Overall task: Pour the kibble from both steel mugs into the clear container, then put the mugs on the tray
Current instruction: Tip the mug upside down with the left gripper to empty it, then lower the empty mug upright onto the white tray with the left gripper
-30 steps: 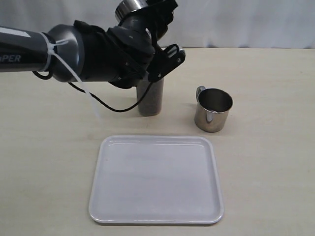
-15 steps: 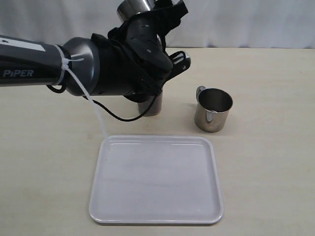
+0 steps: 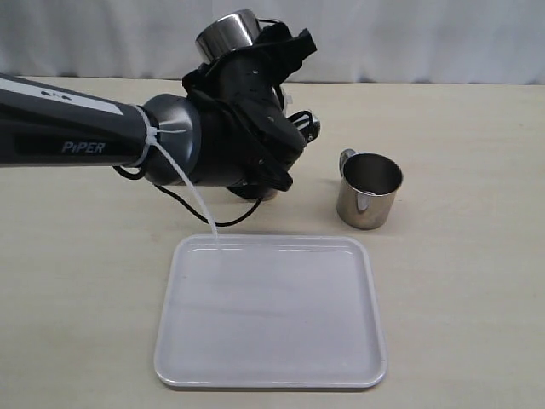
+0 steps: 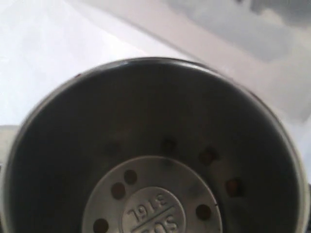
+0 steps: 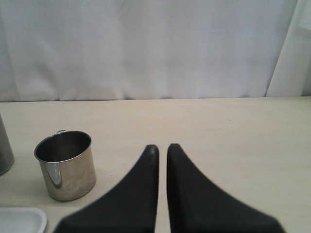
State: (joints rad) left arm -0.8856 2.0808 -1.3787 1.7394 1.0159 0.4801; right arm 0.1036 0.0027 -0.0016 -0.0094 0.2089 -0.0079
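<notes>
My left gripper (image 3: 264, 38) holds one steel mug (image 3: 226, 31) up in the air at the back of the table, shut on it. The left wrist view looks straight into that mug (image 4: 155, 145); several brown kibble pellets (image 4: 118, 190) sit round the stamped mark in its bottom. The other steel mug (image 3: 369, 189) stands upright on the table, right of the arm, and no pellets show inside it (image 5: 65, 165). The clear container (image 5: 4, 150) is almost wholly hidden behind my left arm. The white tray (image 3: 271, 311) lies bare at the front. My right gripper (image 5: 162, 148) is shut on nothing.
The left arm's thick dark forearm (image 3: 102, 145), with a black cable and a white tie, stretches in from the left above the tray's far edge. A pale curtain closes off the back of the table. A corner of the tray (image 5: 22, 218) lies beside the right gripper.
The left arm has turned its wrist almost on the spot, still carrying the mug up high. It now covers the clear container that showed before. The standing mug has not moved.
</notes>
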